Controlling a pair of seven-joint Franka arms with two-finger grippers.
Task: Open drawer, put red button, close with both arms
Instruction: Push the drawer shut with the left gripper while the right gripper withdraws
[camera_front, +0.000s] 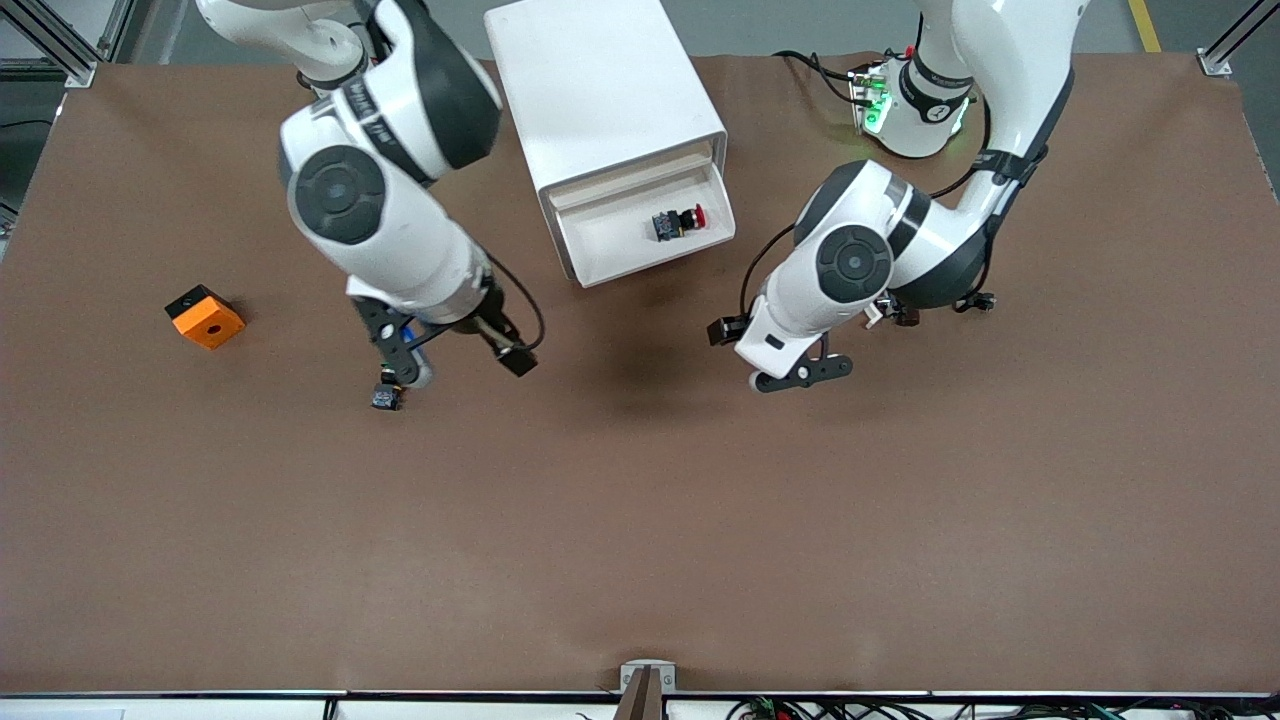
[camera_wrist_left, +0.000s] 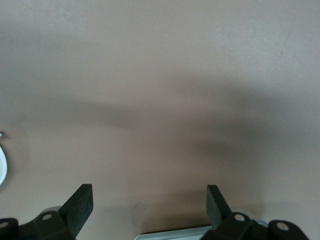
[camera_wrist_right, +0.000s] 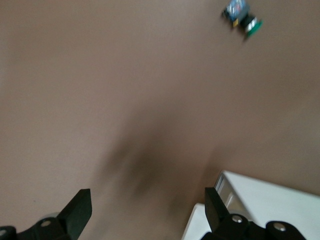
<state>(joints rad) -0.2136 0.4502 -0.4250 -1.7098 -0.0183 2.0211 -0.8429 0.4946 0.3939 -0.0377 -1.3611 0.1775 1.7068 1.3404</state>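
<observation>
Between the wide-open, empty left gripper (camera_front: 800, 375) and right gripper (camera_front: 455, 365), the top drawer (camera_front: 645, 225) stands open, the red button (camera_front: 678, 222) inside; light and smooth-sliding, it likely wants even pushes on its front edge.

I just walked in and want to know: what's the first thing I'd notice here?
The big white cabinet stands between the two arms, its top drawer pulled open with the red button lying inside. The right gripper and left gripper both hang open over bare table nearer the front camera. An orange block sits toward the right arm's end.
</observation>
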